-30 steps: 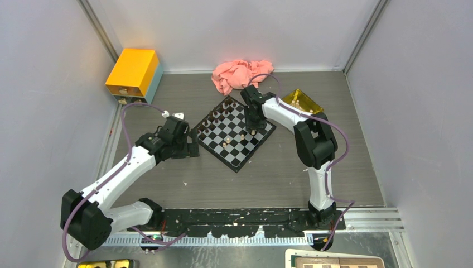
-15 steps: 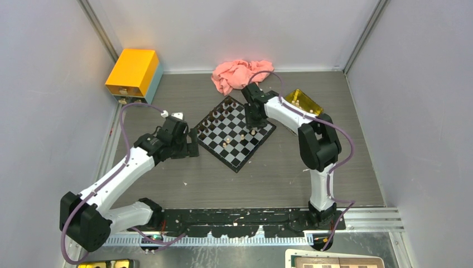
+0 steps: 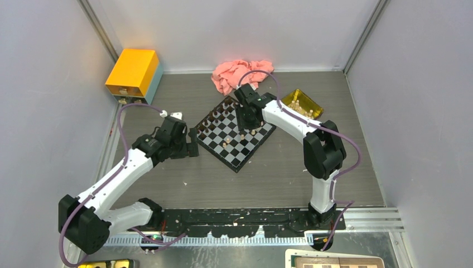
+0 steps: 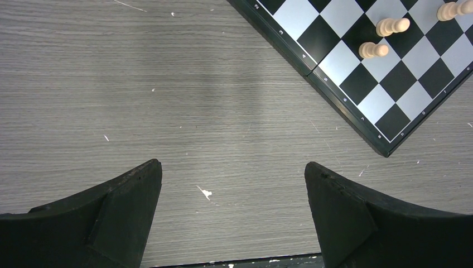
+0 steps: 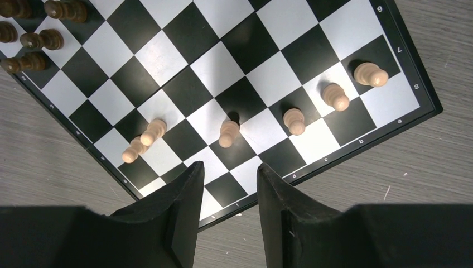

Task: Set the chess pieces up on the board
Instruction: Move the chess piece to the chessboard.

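The board lies as a diamond at the middle of the table, its corners pointing to 12, 3, 6 and 9 o'clock in the overhead view. The dark pieces crowd the edge that runs from 9 to 12 o'clock. The pale pieces stand in a ragged line of six, one row in from the lettered edge, the two at the left end close together. Bare squares span the middle of the board between the two groups.

The right gripper hangs over the board's squares, its fingers a little apart with nothing between them. The closest pale piece stands at 12 o'clock of the fingertips, just clear of them. The left gripper is off the board, near its 9 o'clock corner, fingers spread wide and empty above bare table. In its wrist view the board's border cuts across at 1 to 2 o'clock.

A pink cloth lies at 12 o'clock, close to the board's top corner. A yellow tray sits at 2 o'clock, and an orange box at 10 o'clock, well apart. The widest bare stretch of table runs from the 6 o'clock corner toward the arm bases
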`<action>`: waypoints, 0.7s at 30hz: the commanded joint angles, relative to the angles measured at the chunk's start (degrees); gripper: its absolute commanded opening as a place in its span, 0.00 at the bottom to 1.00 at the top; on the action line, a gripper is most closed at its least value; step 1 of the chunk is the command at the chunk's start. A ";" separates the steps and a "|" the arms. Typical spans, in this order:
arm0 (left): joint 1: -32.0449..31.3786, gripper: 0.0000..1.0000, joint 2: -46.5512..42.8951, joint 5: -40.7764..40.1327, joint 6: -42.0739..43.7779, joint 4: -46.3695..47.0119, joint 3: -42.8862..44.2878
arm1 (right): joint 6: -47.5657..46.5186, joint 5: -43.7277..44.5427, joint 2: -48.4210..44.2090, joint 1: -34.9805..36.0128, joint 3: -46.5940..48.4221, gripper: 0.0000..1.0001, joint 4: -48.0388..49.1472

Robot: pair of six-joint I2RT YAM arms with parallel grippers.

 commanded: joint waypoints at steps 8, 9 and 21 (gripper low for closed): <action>0.27 1.00 -2.25 0.50 -0.80 0.94 0.21 | -1.63 -2.70 2.55 0.52 2.01 0.46 0.58; 0.27 1.00 -2.25 0.52 -0.80 0.90 0.27 | -1.71 -2.83 2.89 0.52 2.06 0.46 0.64; 0.27 1.00 -1.40 0.42 -0.64 1.15 0.56 | -2.23 -3.38 6.29 0.66 3.93 0.46 0.80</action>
